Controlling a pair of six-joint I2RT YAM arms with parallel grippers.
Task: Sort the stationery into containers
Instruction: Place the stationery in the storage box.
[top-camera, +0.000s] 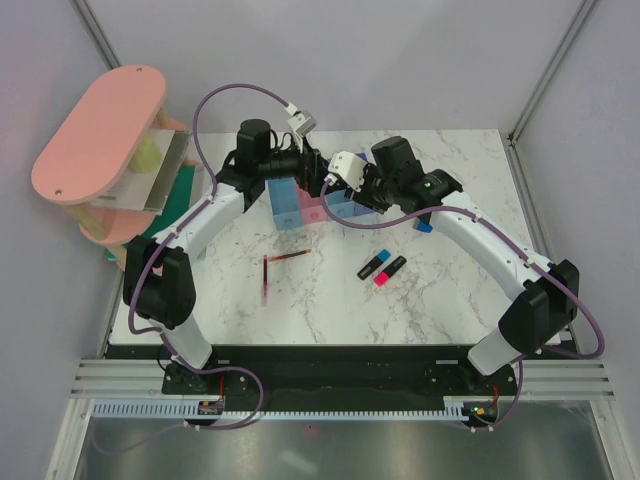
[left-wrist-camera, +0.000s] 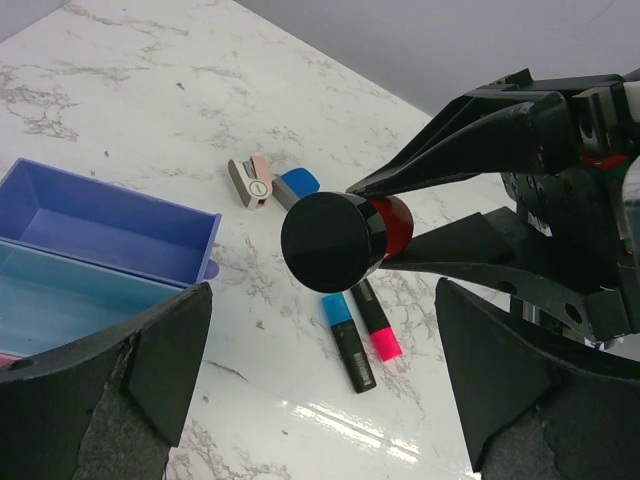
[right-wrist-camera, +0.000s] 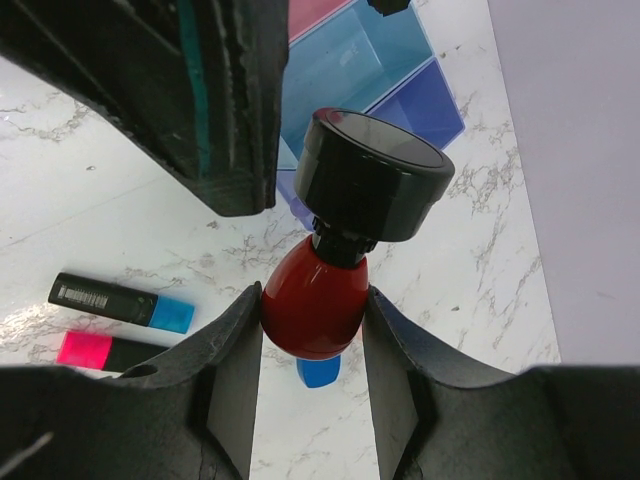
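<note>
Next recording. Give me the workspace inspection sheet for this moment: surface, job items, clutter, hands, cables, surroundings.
Surface: white marble table, no spills seen.
Job's things: bins at the far side; red pens, blue highlighter, pink highlighter, blue block and beige-pink mini stapler loose on the table; red-black capped piece held in the air.
Clutter: pink shelf rack at the left edge.
Hands: right hand shut on the piece's red body; left hand open, facing its black cap.
Cables: purple cables loop off both arms.
Surroundings: plain pale walls.
</note>
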